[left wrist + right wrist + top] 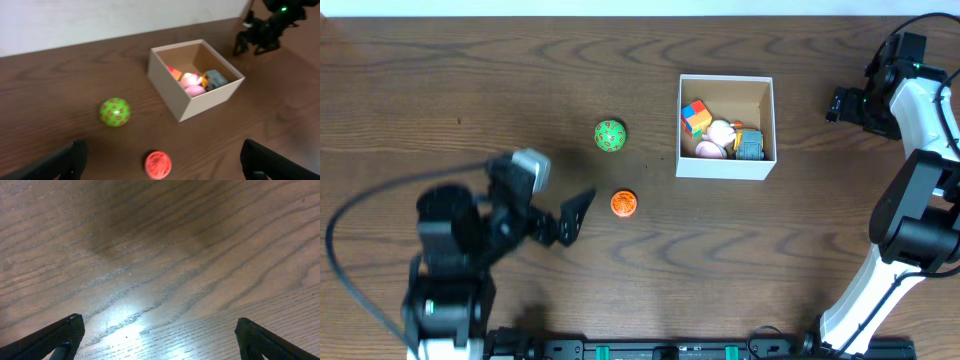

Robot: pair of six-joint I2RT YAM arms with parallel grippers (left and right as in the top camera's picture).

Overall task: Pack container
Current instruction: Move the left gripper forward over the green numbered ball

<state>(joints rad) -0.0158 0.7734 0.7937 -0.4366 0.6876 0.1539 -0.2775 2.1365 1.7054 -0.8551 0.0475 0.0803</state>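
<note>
The container (726,166) is a square white-walled box with a brown inside, right of centre on the table; it holds several small toys. It also shows in the left wrist view (172,75). A green ball (610,135) lies left of it and an orange disc (623,203) lies nearer the front. My left gripper (575,215) is open and empty, just left of the orange disc (158,164), which lies between its fingers (160,162) in the left wrist view. The green ball (115,111) lies beyond. My right gripper (842,104) is open and empty, right of the container.
The table is dark brown wood. The right wrist view shows only bare wood between the open fingers (160,335). The right arm's base (880,290) stands at the front right. The left arm's body (455,250) fills the front left.
</note>
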